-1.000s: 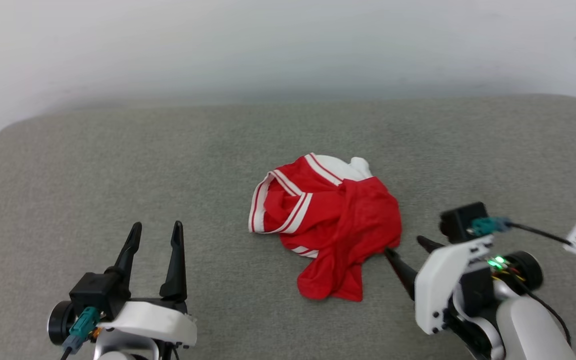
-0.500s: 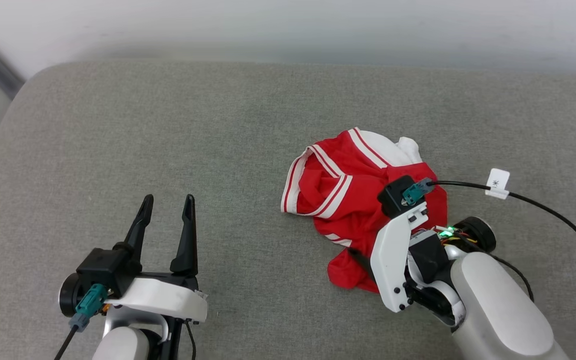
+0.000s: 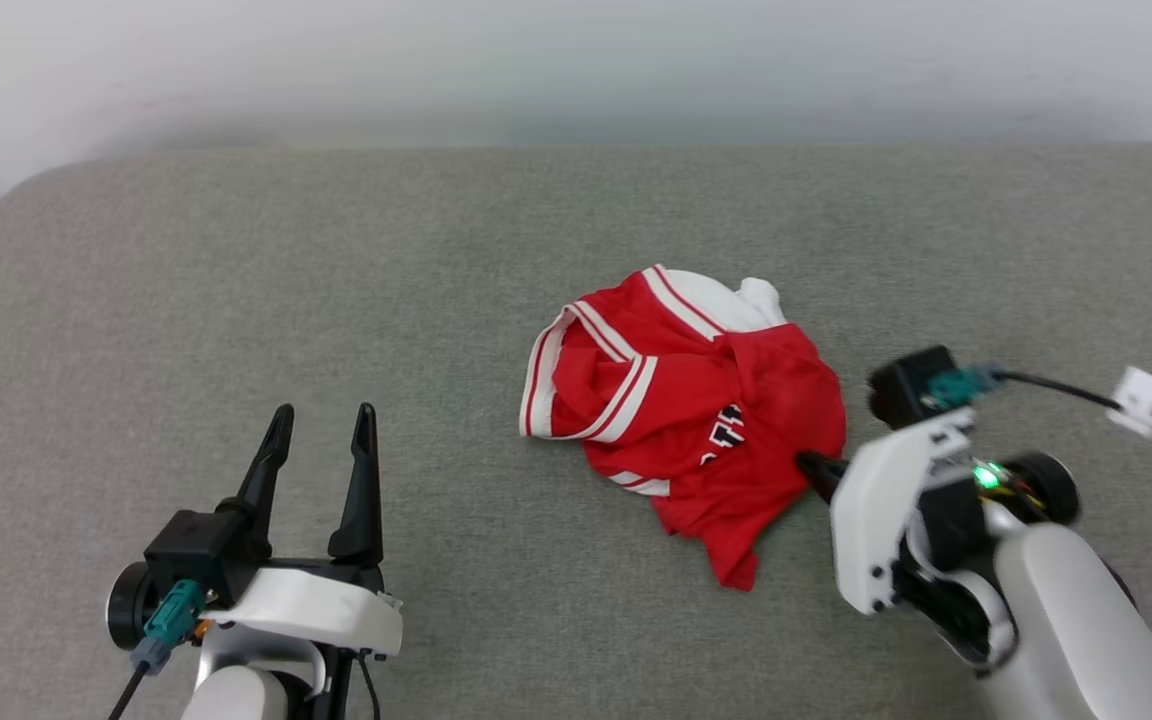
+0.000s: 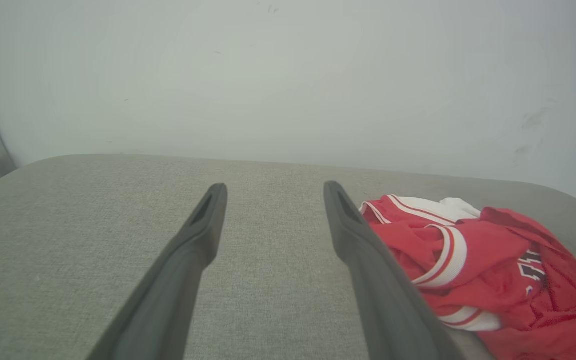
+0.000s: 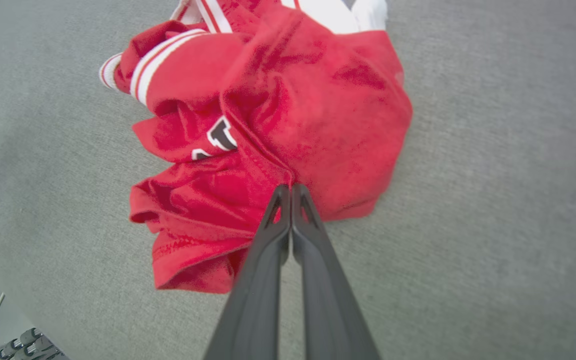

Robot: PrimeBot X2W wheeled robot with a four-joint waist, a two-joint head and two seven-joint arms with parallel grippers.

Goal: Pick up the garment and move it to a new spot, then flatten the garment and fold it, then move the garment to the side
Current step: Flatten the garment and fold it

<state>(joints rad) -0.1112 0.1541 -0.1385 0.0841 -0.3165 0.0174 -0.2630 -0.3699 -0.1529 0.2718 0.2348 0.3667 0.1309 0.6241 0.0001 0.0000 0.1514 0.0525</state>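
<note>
The garment [image 3: 681, 420] is a red jersey with white striped trim and black lettering, crumpled in a heap on the grey cushion [image 3: 436, 250] right of the middle. My right gripper [image 3: 808, 466] is shut, its tips pinching a fold at the heap's right edge; the right wrist view shows both fingers pressed together on the red cloth [image 5: 288, 192]. My left gripper [image 3: 321, 425] stands open and empty at the lower left, well away from the garment. In the left wrist view the garment [image 4: 483, 270] lies to the right of my open left gripper [image 4: 274, 192].
A pale wall [image 3: 576, 60] rises behind the cushion's far edge. A black cable with a white tag [image 3: 1136, 395] runs off to the right from my right wrist. Cables lie on the floor past the cushion's edge [image 5: 8, 340].
My right gripper closed on the garment's right edge and has drawn back right, tugging the cloth so black lettering now shows. The head camera has shifted. My left gripper stays open.
</note>
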